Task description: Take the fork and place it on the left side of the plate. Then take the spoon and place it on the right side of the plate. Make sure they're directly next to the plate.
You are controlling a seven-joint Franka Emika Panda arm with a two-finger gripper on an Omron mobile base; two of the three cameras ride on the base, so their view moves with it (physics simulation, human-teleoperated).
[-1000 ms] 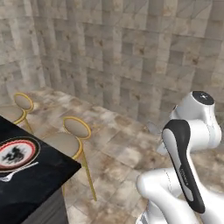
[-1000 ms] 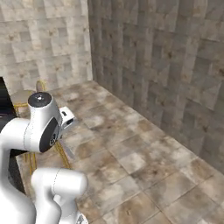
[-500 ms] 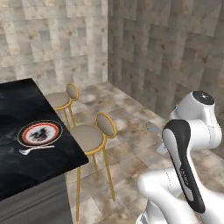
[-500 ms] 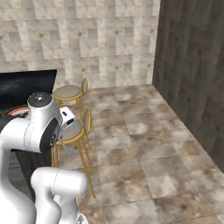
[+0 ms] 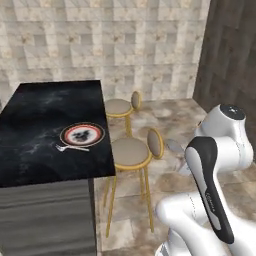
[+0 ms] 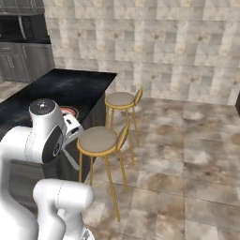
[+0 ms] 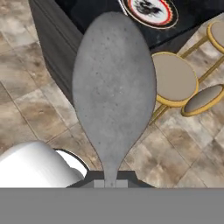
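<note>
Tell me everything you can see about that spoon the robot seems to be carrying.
The spoon is dull grey metal with a speckled, matte look. Its long oval bowl narrows to a thin neck that disappears between the fingers of the hand, which is shut on it. It points away from the hand, out over the tiled floor toward the dark counter and the plate. From the left base camera its bowl pokes out beside the arm.

A black marble-topped counter (image 5: 45, 130) with a dark grey front is seen at the left of the left base view. Two round tan-seated stools with yellow metal frames are set along its side: the nearer stool (image 5: 131, 152) and the farther stool (image 5: 119, 106), each with a small round backrest. A beige stone-tiled wall (image 5: 105, 40) and a mottled brown tiled floor (image 6: 187, 154) are observed. Dark cabinets (image 6: 21, 51) are noted in the right base view.
</note>
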